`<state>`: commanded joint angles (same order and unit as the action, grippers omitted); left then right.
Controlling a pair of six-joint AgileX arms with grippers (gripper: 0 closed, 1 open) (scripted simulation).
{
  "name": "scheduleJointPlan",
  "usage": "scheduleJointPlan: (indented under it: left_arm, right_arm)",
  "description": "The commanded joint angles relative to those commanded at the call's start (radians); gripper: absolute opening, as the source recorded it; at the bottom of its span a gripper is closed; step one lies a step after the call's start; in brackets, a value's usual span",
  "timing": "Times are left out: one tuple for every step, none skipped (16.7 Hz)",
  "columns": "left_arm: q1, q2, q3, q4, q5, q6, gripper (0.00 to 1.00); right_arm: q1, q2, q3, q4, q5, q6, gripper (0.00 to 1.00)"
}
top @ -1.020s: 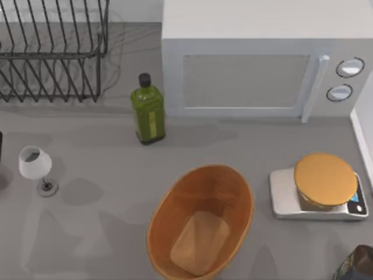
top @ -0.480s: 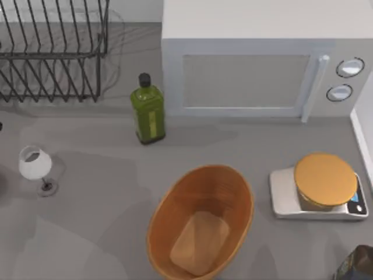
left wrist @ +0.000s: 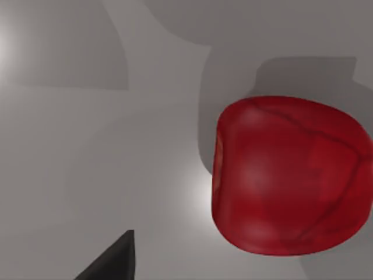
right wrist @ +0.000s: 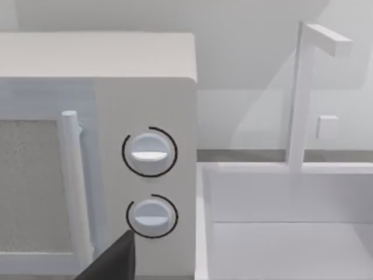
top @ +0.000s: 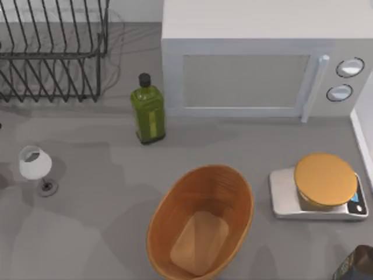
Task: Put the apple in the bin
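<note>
apple (left wrist: 288, 178): resting on grey table (left wrist: 87, 146) | dark fingertip (left wrist: 113, 262): apart from it

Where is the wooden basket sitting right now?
In the top view the bin sits near the table's front edge, between the wine glass at left and the scale at right.

The apple (left wrist: 291, 175) is glossy dark red. The basket (top: 233, 181) is orange-brown with ribbed walls and a lighter bottom. The bottle (top: 148, 114) is green, the microwave (top: 256, 64) white, the rack (top: 52, 52) black, the counter (top: 105, 233) grey.

Kitchen counter: microwave (top: 256, 64), sink (right wrist: 285, 221), dish rack (top: 52, 52).
</note>
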<state>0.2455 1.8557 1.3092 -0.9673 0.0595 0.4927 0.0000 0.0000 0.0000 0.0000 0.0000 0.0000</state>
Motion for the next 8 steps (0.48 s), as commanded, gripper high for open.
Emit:
scheduleJointPlan:
  left_arm:
    - [0.0,0.0,0.0,0.0,0.0,0.0,1.0]
    - [-0.005,-0.003,-0.003,0.002,-0.001,-0.001,1.0]
    - [-0.006,0.0,-0.002,0.005,-0.001,-0.002,1.0]
    - [-0.008,0.014,0.001,0.018,-0.001,-0.008,1.0]
    - [-0.014,0.038,0.007,0.041,-0.002,-0.016,1.0]
    - [-0.017,0.071,0.01,0.073,-0.002,-0.022,1.0]
    - [-0.019,0.105,0.004,0.116,-0.002,-0.023,1.0]
    - [-0.019,0.13,-0.011,0.163,-0.002,-0.02,1.0]
  right_arm:
    - [0.0,0.0,0.0,0.0,0.0,0.0,1.0]
    - [0.0,0.0,0.0,0.0,0.0,0.0,1.0]
    - [0.0,0.0,0.0,0.0,0.0,0.0,1.0]
    - [0.0,0.0,0.0,0.0,0.0,0.0,1.0]
    - [0.0,0.0,0.0,0.0,0.0,0.0,1.0]
    - [0.0,0.0,0.0,0.0,0.0,0.0,1.0]
    - [0.0,0.0,0.0,0.0,0.0,0.0,1.0]
    - [0.0,0.0,0.0,0.0,0.0,0.0,1.0]
